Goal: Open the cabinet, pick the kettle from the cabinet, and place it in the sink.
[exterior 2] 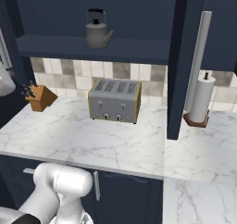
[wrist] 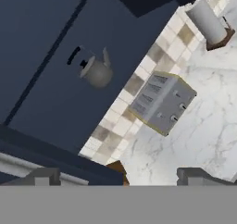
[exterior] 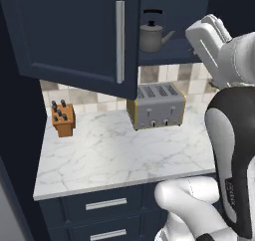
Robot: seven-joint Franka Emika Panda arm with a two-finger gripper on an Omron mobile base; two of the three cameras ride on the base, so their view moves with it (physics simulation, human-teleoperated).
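With the cabinet (exterior: 74, 36) open, the spread fingers (wrist: 125, 176) should approach the kettle (exterior: 151, 36) squarely at its handle.

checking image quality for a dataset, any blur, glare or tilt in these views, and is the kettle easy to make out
Left base view: sharp, evenly lit, no glare; the kettle reads clearly against the dark cabinet. Right base view: equally crisp, with soft shadows under the toaster. Hand view: rolled hard, so counter and tiles run diagonally; kettle small but distinct, slightly softer.
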